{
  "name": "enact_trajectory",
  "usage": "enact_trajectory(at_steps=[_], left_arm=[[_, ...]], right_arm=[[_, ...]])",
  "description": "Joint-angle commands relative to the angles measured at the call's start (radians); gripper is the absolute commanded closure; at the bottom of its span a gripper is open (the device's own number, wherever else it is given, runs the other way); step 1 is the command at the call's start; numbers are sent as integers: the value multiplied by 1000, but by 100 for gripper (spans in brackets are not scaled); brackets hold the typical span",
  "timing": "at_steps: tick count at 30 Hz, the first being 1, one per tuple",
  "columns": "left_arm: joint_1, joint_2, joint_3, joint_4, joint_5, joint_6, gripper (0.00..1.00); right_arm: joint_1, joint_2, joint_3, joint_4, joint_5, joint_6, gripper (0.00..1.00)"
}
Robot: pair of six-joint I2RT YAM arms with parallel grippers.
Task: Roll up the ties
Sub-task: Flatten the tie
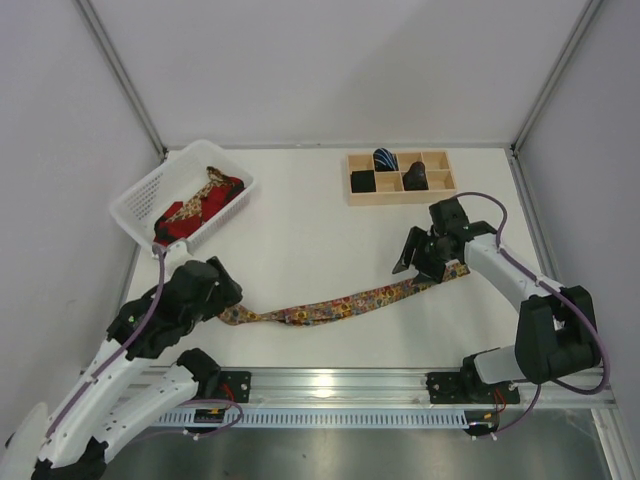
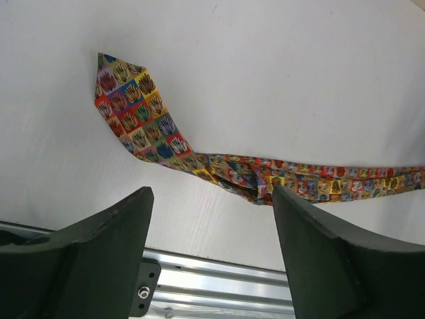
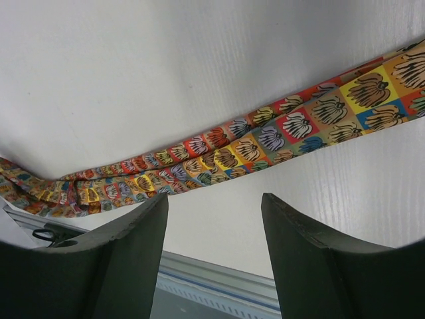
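1. The left claw [image 2: 212, 193] is hanging wide open and holding nothing. Its fingers are hanging well above the colourful tie [image 2: 139, 113].
2. The right claw [image 3: 214, 199] is gaping wide too, and it is holding nothing.
3. The colourful tie is lying stretched out on the table [image 1: 300, 220], with one end near each claw.
4. I think the rolling is only starting, because no part of this tie is curled up. Next, one claw needs to go down, pinch an end and turn it over itself.
5. The white basket [image 1: 130, 205] in the far left corner is holding a red tie [image 1: 225, 190] and a gold tie [image 1: 180, 212] in a heap.
6. The wooden tray [image 1: 400, 198] is holding a black roll [image 1: 362, 181], a blue-striped roll [image 1: 386, 158] and a dark roll [image 1: 415, 178]. Its other boxes are looking empty.
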Motion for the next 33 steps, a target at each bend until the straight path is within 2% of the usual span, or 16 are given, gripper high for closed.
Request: enact_trajectory(at_steps=[1, 2, 4, 5, 8, 10, 11, 13, 14, 15, 18, 21, 26, 28, 32, 33], left_arm=[[5, 0, -5, -7, 42, -73, 22], [3, 8, 4, -4, 48, -64, 34], [5, 22, -5, 59, 90, -29, 41], [3, 49, -20, 164, 155, 16, 47], [5, 185, -22, 302, 229, 68, 55], [5, 268, 13, 317, 225, 76, 63], [3, 304, 64, 295, 214, 94, 63], [17, 428, 128, 239, 164, 117, 48], [25, 468, 168, 181, 133, 125, 28], [28, 535, 234, 98, 83, 133, 27], [39, 573, 273, 29, 41, 144, 29], [71, 544, 268, 39, 53, 139, 29], [124, 511, 291, 61, 133, 185, 28], [138, 508, 297, 58, 140, 199, 27], [172, 513, 287, 59, 200, 203, 12], [187, 534, 284, 61, 220, 203, 12]], right_arm=[[-16, 20, 45, 14, -6, -22, 36], [-28, 32, 45, 14, -3, -25, 36], [-39, 44, 46, 5, 5, -30, 36], [-42, 53, 46, 4, 11, -36, 36], [-43, 84, 49, 5, 13, -39, 37], [-43, 104, 57, 0, 25, -39, 44], [-43, 116, 60, -1, 40, -42, 46], [-46, 138, 69, -4, 61, -36, 50], [-48, 146, 75, -16, 95, -35, 52], [-48, 161, 83, -26, 117, -21, 54], [-60, 181, 84, -33, 181, 8, 58], [-72, 207, 72, -27, 246, 33, 64], [-135, 276, 46, 60, 278, 56, 64], [-160, 311, 63, 62, 347, 54, 64], [-249, 342, 88, 53, 402, 53, 64], [-269, 336, 95, 48, 419, 54, 64]])
